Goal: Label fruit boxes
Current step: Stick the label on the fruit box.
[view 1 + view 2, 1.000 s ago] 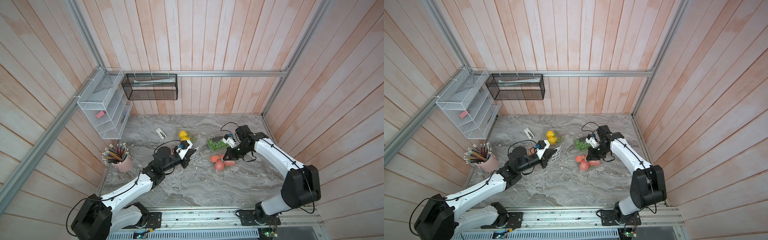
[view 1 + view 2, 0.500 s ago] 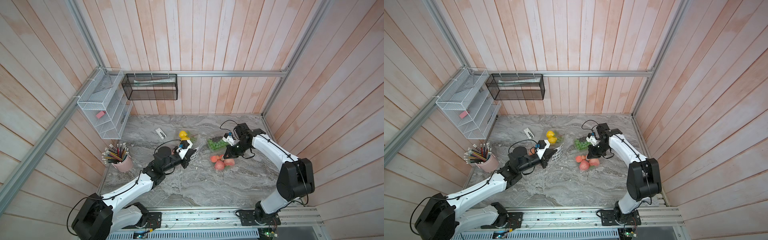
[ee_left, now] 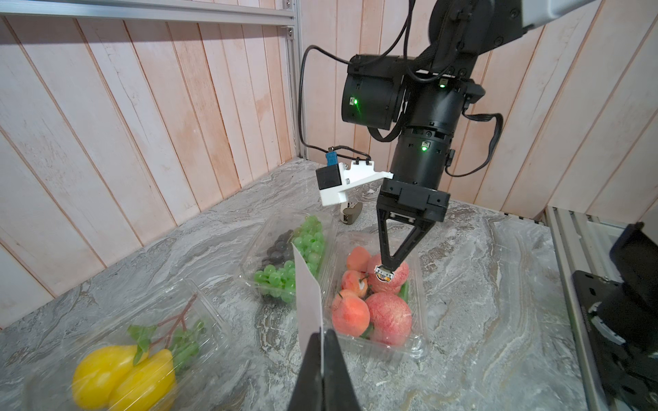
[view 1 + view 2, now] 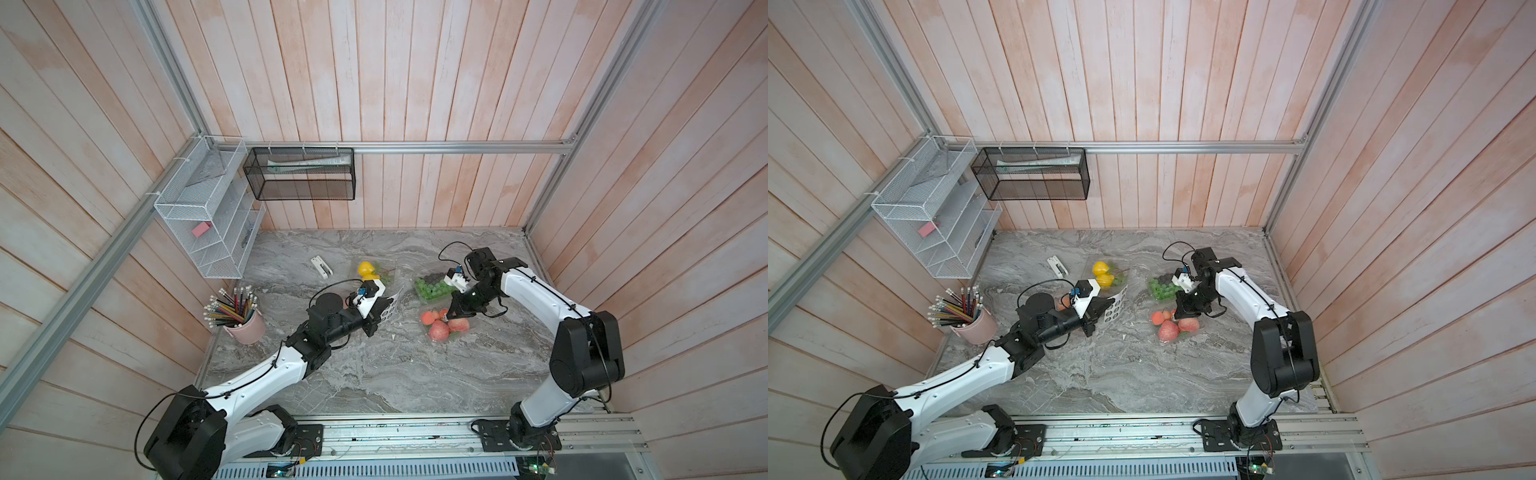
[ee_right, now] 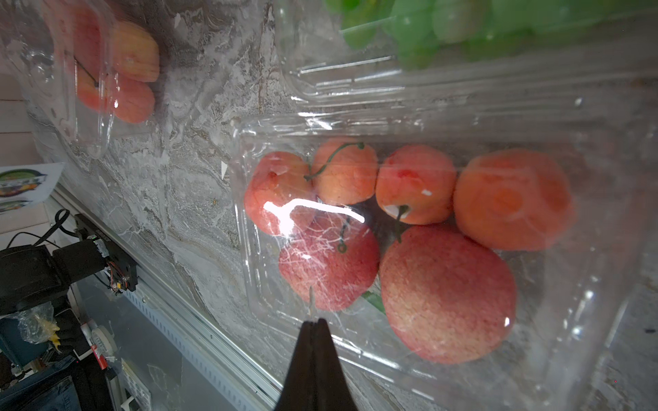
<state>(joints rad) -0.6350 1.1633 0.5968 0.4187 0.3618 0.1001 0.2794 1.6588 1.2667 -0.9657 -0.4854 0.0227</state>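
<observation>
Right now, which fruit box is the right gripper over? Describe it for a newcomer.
On the grey marble table, find the right gripper pointing down, shut on a small sticker. Below it lies the clear plastic box of red-orange fruit; the neighbouring box holds green and dark grapes.

**Bench surroundings: non-task items**

Grey marble tabletop (image 4: 374, 374), wood-plank walls. A pink cup (image 4: 246, 330) of pencils (image 4: 230, 305) stands near the left edge. A white wire shelf (image 4: 208, 216) on the left wall holds a pink block (image 4: 201, 228). A black mesh basket (image 4: 299, 174) hangs on the back wall, papers inside. A small white object (image 4: 322, 266) lies flat toward the back — type unclear. The sticker sheet (image 3: 308, 295) stands on edge, off the table — one separate sticker (image 3: 384, 274) is apart from it.
</observation>
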